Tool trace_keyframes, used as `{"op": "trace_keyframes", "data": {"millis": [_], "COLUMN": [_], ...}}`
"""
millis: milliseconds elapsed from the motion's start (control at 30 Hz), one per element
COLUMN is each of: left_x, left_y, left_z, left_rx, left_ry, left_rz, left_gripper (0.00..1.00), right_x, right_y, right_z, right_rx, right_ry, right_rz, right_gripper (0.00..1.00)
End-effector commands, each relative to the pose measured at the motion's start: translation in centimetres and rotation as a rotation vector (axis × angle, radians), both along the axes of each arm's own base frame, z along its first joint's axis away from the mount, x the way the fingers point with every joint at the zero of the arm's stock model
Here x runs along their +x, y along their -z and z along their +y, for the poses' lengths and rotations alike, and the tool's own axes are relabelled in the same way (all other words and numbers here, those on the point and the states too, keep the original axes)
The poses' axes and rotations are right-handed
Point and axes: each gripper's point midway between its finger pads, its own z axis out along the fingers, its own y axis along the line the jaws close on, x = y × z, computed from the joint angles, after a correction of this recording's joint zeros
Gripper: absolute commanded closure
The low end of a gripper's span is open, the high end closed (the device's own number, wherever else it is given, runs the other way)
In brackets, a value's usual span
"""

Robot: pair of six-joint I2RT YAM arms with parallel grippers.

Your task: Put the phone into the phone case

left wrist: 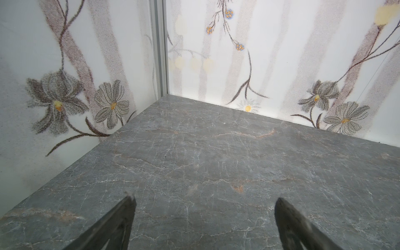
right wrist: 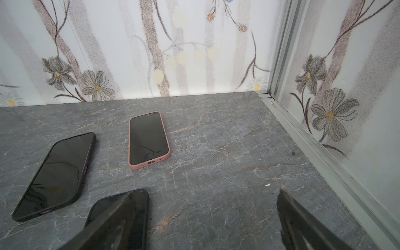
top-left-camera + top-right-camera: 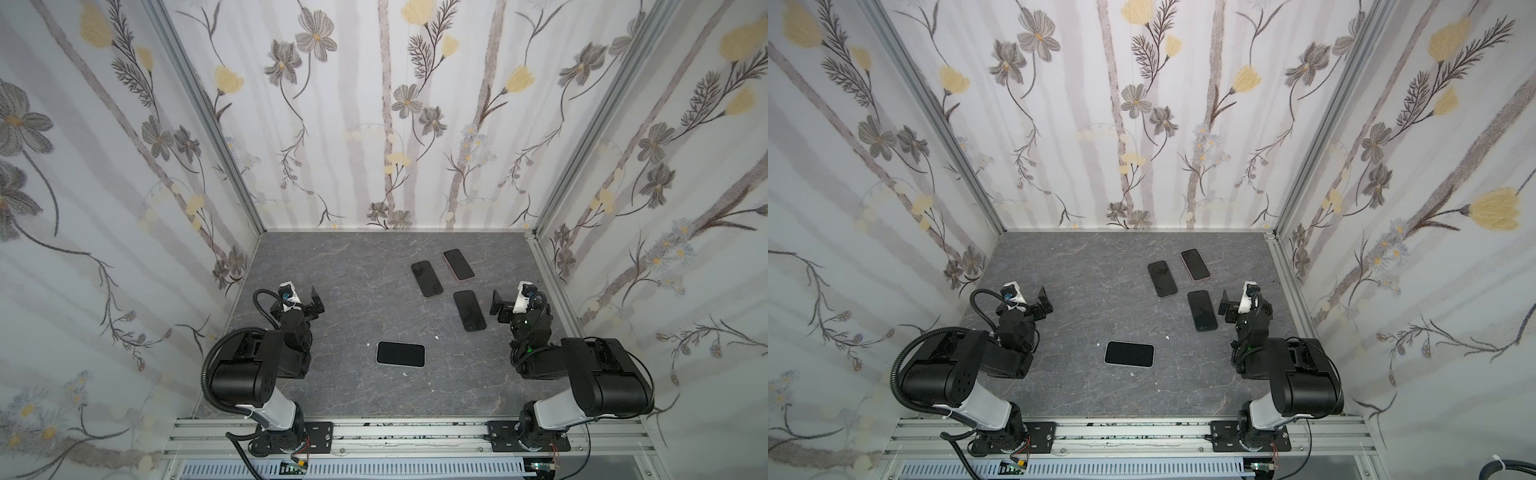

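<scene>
Grey marbled tabletop (image 3: 340, 266) carries four handsets. The one I take for the task's own is the flat black-screened phone with a pale rim (image 3: 400, 354). It lies screen up near the front edge, roughly midway between the two arm bases. Its long axis runs crosswise, left to right across the table, where the other three lie lengthwise toward the back wall. From where I stand I cannot say whether that pale rim is a light case already around it or just the phone's own frame. If it is a case, the job looks finished to me, since I see no empty case anywhere.

The left gripper (image 3: 313, 305) hovers over bare stone on its own side, fingers spread wide with nothing between them, as its wrist view confirms. The right gripper (image 3: 498, 305) is spread just as wide and empty. It sits just beside the dark-cased phone (image 3: 469, 310) without touching it, so far as I can judge. Further back lie the phone in a black case (image 3: 427, 278) and the phone in a salmon-pink case (image 3: 458, 264), near each other but apart.

Both grippers point toward the back wall, so the pale-rimmed phone sits behind their fingertips, toward the front, and neither wrist camera sees it. It is about as far from one gripper as the other, perhaps a shade nearer the left. Either arm would have to draw back and turn inward, closing across the short sides' width.
</scene>
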Motion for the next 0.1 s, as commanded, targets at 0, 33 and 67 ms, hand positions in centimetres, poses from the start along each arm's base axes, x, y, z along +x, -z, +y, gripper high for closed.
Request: {"op": "trace_keyframes", "data": {"millis": [0,33,67], "left_x": [0.17,0.06,0.07], "left_y": [-1.06,-1.16,-1.12], "left_z": [0.24,0.23,0.04], "left_rx": [-0.013,-0.009,-0.004], "left_ry": [-0.015,-0.019,-0.012], "left_rz": [-0.045,-0.051,-0.050], "left_gripper": [0.00,0.00,0.00], "right_x": [0.12,0.11,0.11], "right_y": [-1.18,-1.19,-1.21], "right_z": [-0.06,-0.07,-0.07], "right_rx": [-0.003,-0.003,-0.003], "right_ry": [0.004,0.004,0.004], "right_rz": [-0.048,-0.048,-0.049], "right_gripper": [0.00,0.00,0.01]}}
